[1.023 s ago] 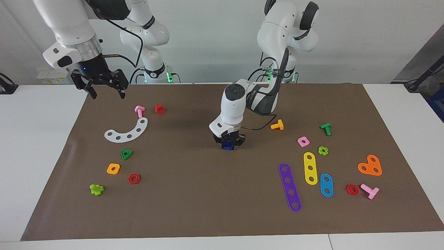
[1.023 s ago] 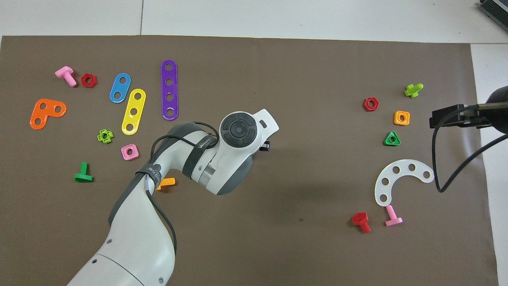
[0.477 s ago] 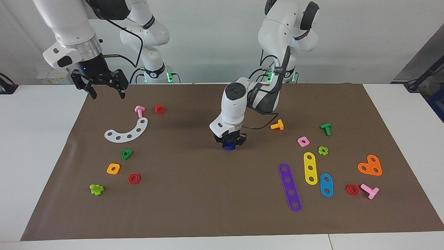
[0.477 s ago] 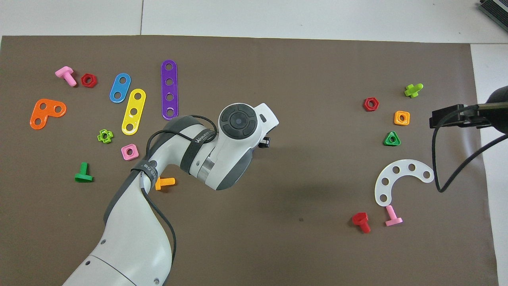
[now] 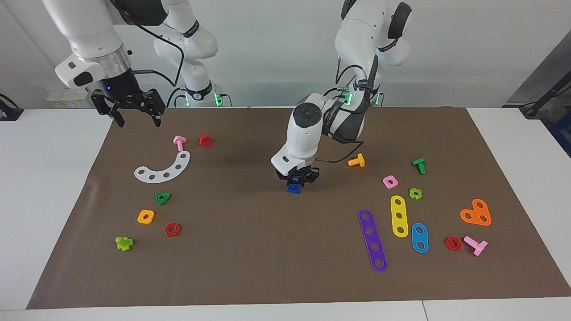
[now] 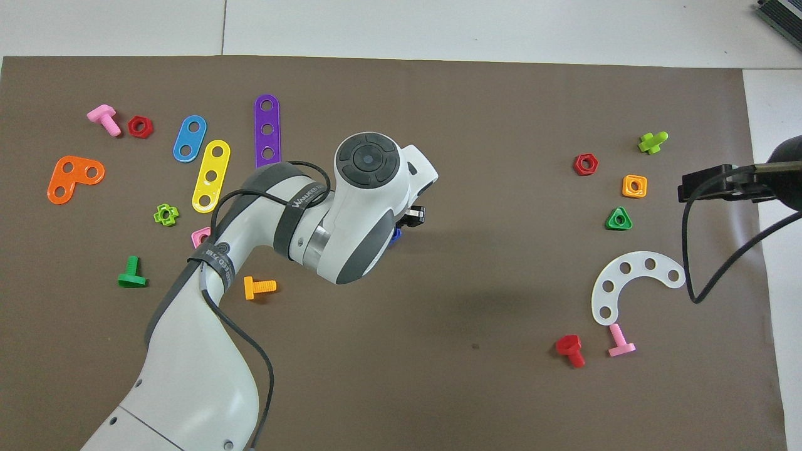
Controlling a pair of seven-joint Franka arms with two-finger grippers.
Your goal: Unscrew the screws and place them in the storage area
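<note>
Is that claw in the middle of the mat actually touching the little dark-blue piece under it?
Not touching. In the facing view the left claw is shut on a blue nut, lifted above the dark-blue bolt.

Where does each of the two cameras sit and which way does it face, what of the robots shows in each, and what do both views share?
Facing view: high across the table, looking at the robots; both arms show, cut off at the top, left gripper shut on a blue nut, right gripper open, waiting.
Overhead view: above the robots' end, looking steeply down; left arm hides its own gripper, right arm shows only at the edge.
Shared: brown mat, purple strip, white arc.
</note>
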